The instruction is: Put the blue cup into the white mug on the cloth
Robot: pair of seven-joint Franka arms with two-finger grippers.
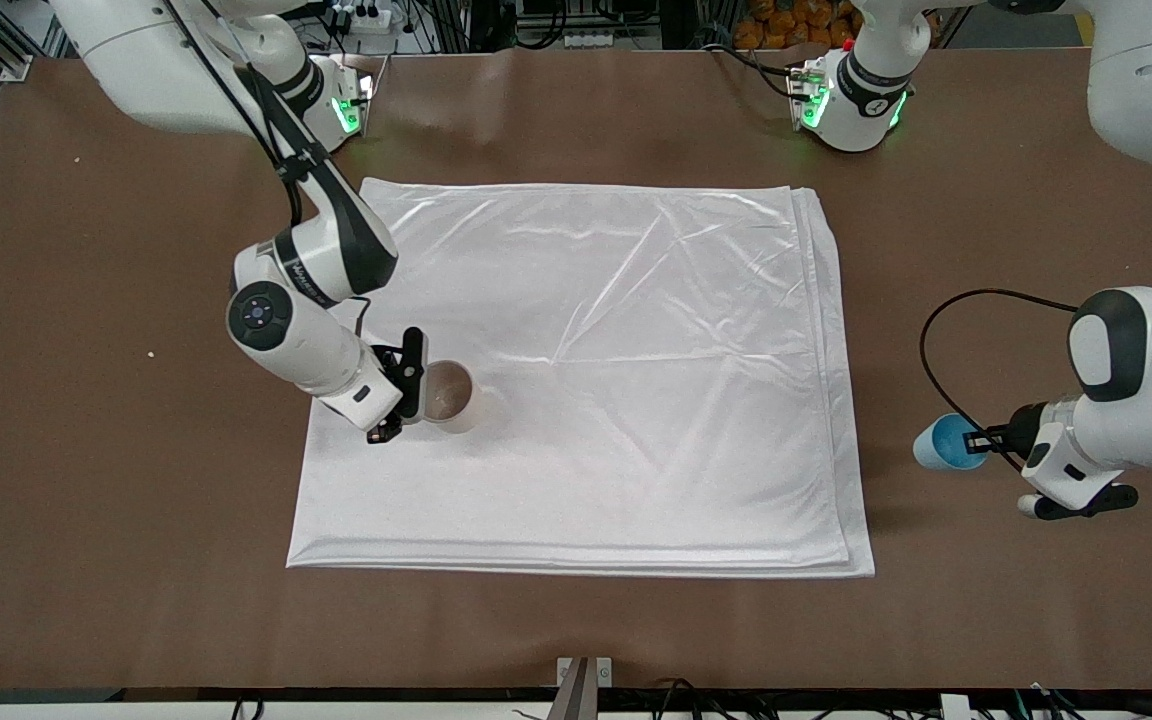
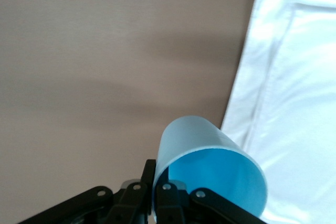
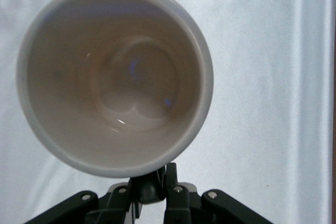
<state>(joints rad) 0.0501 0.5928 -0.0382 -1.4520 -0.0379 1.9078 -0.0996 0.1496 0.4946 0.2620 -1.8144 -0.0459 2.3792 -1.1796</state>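
Observation:
The white mug [image 1: 446, 392] is held upright above the cloth [image 1: 616, 330], toward the right arm's end. My right gripper [image 1: 404, 402] is shut on its dark handle. From the right wrist, the mug [image 3: 115, 77] shows an empty beige inside, and the right gripper [image 3: 160, 179] pinches the handle over the cloth [image 3: 262, 103]. The blue cup [image 1: 946, 440] hangs tipped on its side over bare table, off the cloth toward the left arm's end. My left gripper [image 1: 984, 438] is shut on its rim. In the left wrist view one finger of the left gripper [image 2: 156, 169] is inside the blue cup [image 2: 205, 150] and one outside.
The brown table [image 1: 116, 500] surrounds the cloth on all sides. The cloth's folded edge [image 2: 294, 77] lies just beside the blue cup. A black cable [image 1: 936, 330] loops above the table by the left arm.

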